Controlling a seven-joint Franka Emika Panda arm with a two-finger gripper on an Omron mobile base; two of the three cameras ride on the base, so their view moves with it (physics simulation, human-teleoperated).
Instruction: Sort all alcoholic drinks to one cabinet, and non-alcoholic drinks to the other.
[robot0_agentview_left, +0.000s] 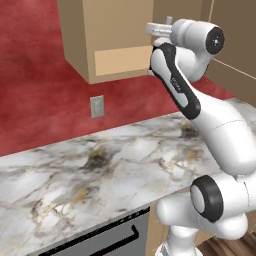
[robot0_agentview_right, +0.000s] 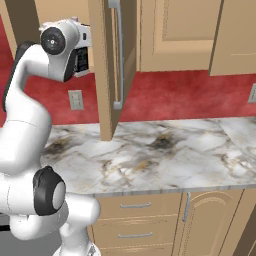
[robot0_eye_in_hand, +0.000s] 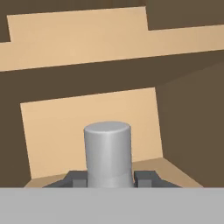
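hand view: hand (robot0_eye_in_hand: 109, 177) grips grey-capped bottle (robot0_eye_in_hand: 107, 153) facing tan cabinet (robot0_eye_in_hand: 87, 127).

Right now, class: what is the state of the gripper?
Gripper: shut, its fingers on either side of a grey cylindrical cap; what lies below the cap cannot be told.

Marble counter (robot0_agentview_left: 100, 165), wall outlet (robot0_agentview_left: 97, 106)
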